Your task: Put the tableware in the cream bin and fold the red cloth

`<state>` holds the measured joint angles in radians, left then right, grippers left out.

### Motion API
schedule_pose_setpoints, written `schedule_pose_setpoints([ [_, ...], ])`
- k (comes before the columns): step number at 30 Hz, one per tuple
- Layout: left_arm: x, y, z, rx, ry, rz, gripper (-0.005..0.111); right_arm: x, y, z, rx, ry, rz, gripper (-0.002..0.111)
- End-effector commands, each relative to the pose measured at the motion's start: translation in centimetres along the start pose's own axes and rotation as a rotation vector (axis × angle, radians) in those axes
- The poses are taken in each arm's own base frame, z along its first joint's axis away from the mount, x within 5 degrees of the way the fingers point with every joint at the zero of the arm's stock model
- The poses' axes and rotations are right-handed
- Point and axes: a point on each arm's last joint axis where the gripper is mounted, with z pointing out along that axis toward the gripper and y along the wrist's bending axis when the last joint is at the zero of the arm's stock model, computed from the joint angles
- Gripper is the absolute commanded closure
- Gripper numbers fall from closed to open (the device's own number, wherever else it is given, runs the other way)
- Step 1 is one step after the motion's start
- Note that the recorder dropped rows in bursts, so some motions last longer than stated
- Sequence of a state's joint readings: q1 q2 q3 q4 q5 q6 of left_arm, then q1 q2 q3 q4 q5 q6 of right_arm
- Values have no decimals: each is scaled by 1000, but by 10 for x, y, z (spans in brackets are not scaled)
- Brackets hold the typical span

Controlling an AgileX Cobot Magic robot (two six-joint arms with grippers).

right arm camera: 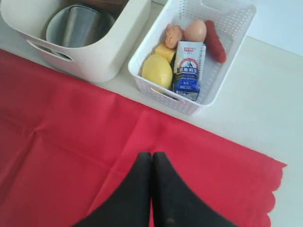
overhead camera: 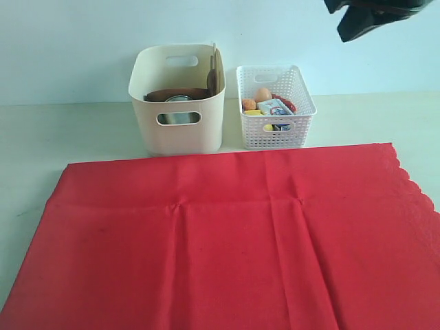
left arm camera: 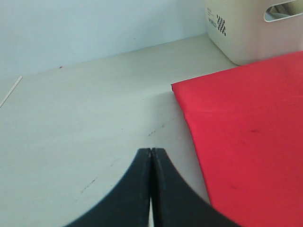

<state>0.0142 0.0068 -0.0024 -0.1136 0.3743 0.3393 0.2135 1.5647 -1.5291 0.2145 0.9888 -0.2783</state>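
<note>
While you have the feeds up, is any tableware lying outside the tall cream plastic bin (overhead camera: 179, 141)? (desk)

None that I can see. A steel cup (right arm camera: 78, 26) and a brown round plate (overhead camera: 175, 93) sit inside it, and a brown wooden piece (overhead camera: 216, 69) leans in its corner on the basket side. The rest I cannot make out. The white lattice basket (overhead camera: 275, 134) just beside the bin holds only food. (me)

So it comes down to the large red cloth (overhead camera: 227, 240). Where is it? (desk)

Spread flat on the pale table (overhead camera: 41, 130) in front of the bin, its far edge just short of the bin's front wall. Its long axis runs side to side, parallel to that wall, with the scalloped edge (overhead camera: 412, 185) out past the basket. Not folded yet, I judge. (me)

And your grippers? (desk)

Both have their fingers pressed together with nothing between them. My left gripper (left arm camera: 151, 151) is held up off the table, well short of the cloth's bin-side corner, the one away from the basket. My right gripper (right arm camera: 152, 153) hangs high above the cloth, in front of the basket. The left is nearer a corner. I reckon both must spread first, then take the two ends of the bin-side edge and carry it away from the bin (me)
</note>
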Motion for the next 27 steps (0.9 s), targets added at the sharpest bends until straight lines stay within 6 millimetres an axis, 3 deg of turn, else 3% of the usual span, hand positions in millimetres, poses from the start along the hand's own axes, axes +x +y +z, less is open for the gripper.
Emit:
schedule_pose_setpoints([
  [1,0,0,0,2,-8,-1,107,25,4,-31,61,-95,19,108],
  [17,0,0,0,2,-8,-1,107,142,27,-106,187,-242,39,108],
  [27,0,0,0,2,-8,-1,107,207,36,-126,254,-407,102,108],
])
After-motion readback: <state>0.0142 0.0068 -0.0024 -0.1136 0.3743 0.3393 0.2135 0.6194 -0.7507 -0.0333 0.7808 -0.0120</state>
